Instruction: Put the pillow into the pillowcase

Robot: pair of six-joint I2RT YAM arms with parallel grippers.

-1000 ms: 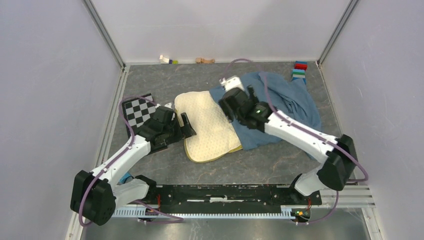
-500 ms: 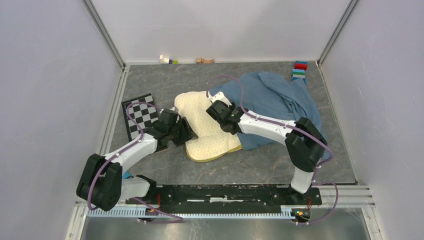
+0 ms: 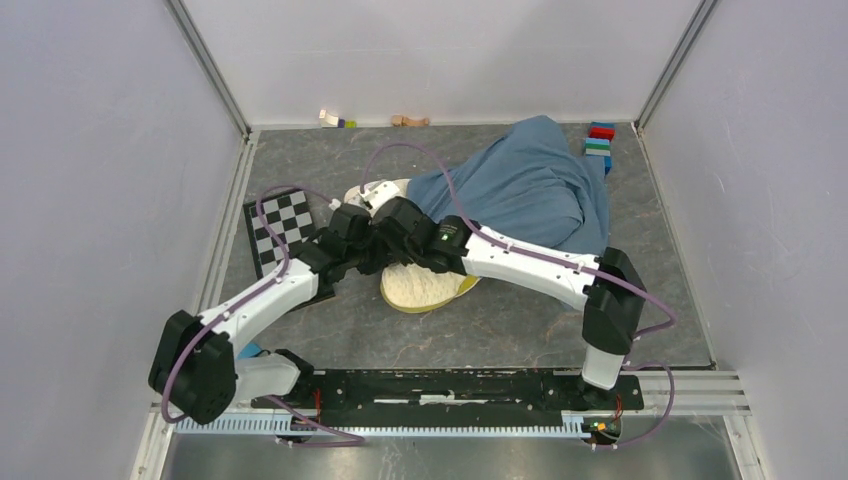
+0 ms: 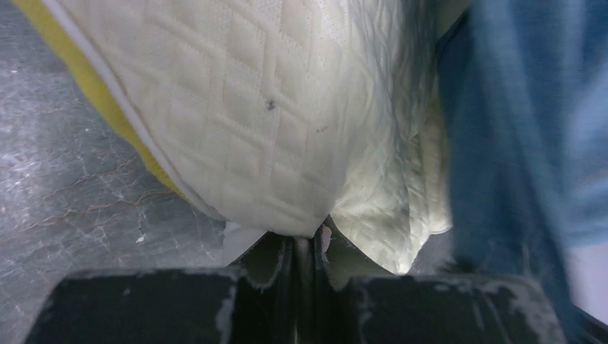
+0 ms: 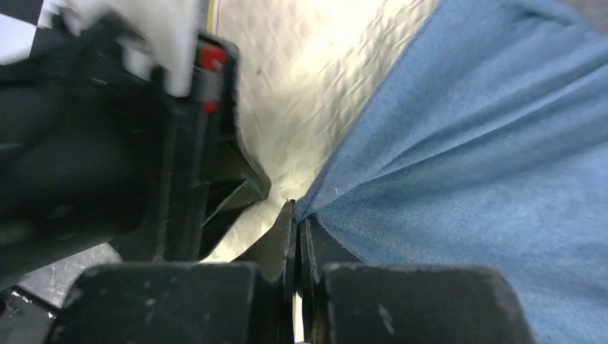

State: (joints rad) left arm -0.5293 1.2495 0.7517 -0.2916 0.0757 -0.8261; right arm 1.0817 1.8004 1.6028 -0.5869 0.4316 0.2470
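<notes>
The cream quilted pillow with its yellow edge lies mid-table, and most of it is under the dusty-blue pillowcase. My left gripper is at the pillow's left end, shut on a pinch of the pillow's cloth. My right gripper sits just beside the left one, shut on the hem of the pillowcase, which is drawn over the pillow. In the left wrist view the pillowcase hangs at the right. The two grippers almost touch.
A checkerboard card lies left of the arms. Stacked coloured blocks stand at the back right corner. Small toys lie along the back wall. Enclosure walls close in both sides.
Both grippers have shut, the left on the pillow and the right on the pillowcase hem. The right arm has dragged the pillowcase leftward over the pillow, covering more of it.
</notes>
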